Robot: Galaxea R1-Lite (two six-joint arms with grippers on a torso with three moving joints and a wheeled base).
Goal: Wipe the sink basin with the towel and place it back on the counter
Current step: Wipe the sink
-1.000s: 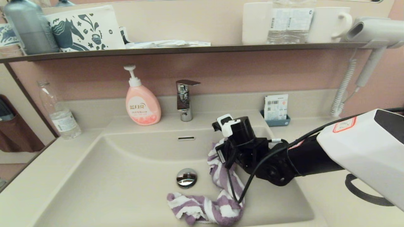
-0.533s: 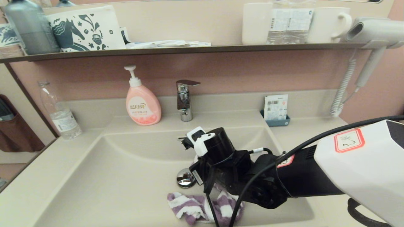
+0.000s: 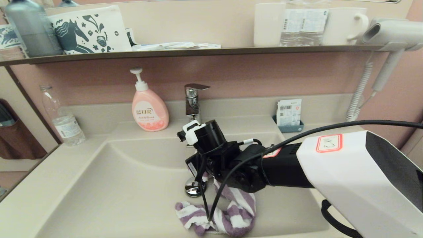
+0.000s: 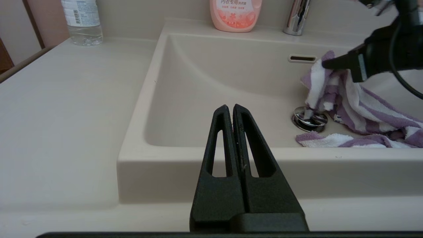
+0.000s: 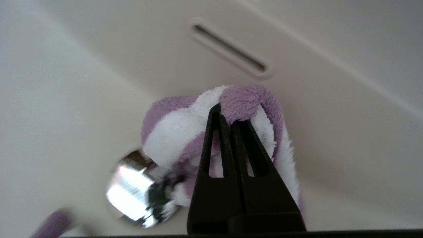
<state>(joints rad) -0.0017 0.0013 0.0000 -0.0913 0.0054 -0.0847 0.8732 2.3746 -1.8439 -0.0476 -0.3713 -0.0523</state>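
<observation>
The purple-and-white striped towel lies bunched in the cream sink basin, near its front, just right of the chrome drain plug. My right gripper is shut on one end of the towel. It holds that end up above the drain plug, below the overflow slot. The rest of the towel trails down to the basin floor. My left gripper is shut on nothing and hangs in front of the basin's front rim, beside the counter.
A pink soap bottle and a chrome tap stand behind the basin. A clear water bottle is at the back left, a small blue tray of packets at the back right. A hair dryer hangs beside the dark shelf.
My right arm has swept left across the basin, carrying the held end of the towel from just right of the drain to above it. The heap at the front has stayed put.
</observation>
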